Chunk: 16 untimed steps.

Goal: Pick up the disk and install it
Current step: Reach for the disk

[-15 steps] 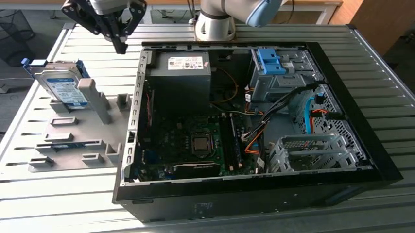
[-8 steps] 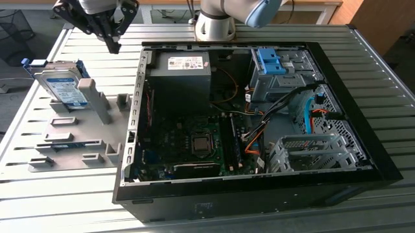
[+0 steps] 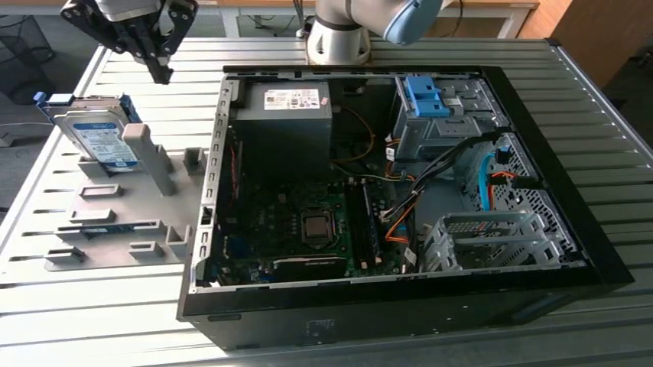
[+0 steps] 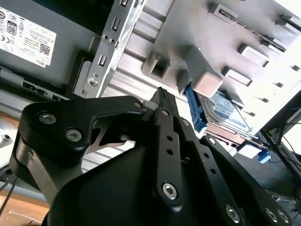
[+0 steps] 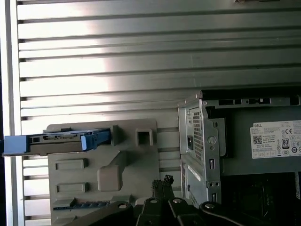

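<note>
Your slatted metal table (image 3: 97, 321) is carrying a gray holder plate (image 3: 138, 218) and, just beside it, an open computer case (image 3: 408, 321).

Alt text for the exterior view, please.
The gripper, shut and empty, hangs clear of the disk, which stands on edge in a grey fixture. To the exterior view's right, an open computer case lies on the slatted table.
</note>
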{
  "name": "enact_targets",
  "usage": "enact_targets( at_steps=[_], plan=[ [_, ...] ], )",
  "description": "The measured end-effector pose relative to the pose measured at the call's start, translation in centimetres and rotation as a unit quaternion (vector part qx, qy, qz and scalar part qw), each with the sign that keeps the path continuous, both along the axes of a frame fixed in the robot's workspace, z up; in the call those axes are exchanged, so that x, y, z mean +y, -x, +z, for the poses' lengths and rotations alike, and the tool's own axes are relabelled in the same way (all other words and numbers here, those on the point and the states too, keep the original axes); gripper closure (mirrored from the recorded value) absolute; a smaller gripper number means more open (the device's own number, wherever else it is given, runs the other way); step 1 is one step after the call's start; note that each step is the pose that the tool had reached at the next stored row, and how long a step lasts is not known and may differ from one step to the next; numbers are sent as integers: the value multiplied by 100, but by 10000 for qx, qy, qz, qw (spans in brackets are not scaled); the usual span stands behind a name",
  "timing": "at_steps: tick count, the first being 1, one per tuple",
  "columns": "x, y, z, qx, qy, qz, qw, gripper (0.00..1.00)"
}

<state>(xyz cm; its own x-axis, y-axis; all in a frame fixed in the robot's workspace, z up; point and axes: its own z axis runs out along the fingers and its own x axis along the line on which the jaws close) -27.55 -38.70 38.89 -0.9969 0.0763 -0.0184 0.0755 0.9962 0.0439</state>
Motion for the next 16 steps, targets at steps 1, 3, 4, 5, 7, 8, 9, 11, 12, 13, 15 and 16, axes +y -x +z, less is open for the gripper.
enact_targets(
  at_steps=[1,3,4,5,7,8,9,11,12,13,15,16],
  plan=[
    [2,26,-1,0,0,0,10000,89],
    [5,74,-2,0,0,0,10000,89],
    [7,100,-3,0,0,1,10000,89],
    [8,127,-4,0,0,1,10000,89],
    [11,184,-6,0,0,1,10000,89],
    [13,218,-8,0,0,0,10000,89],
    [18,261,-10,0,0,0,10000,89],
    [27,345,-13,0,0,1,10000,89],
    [32,386,-15,0,0,1,10000,89],
    [38,426,-16,0,0,0,10000,89],
    [48,502,-19,0,0,0,10000,89],
    [52,542,-21,0,0,0,10000,89]
  ],
)
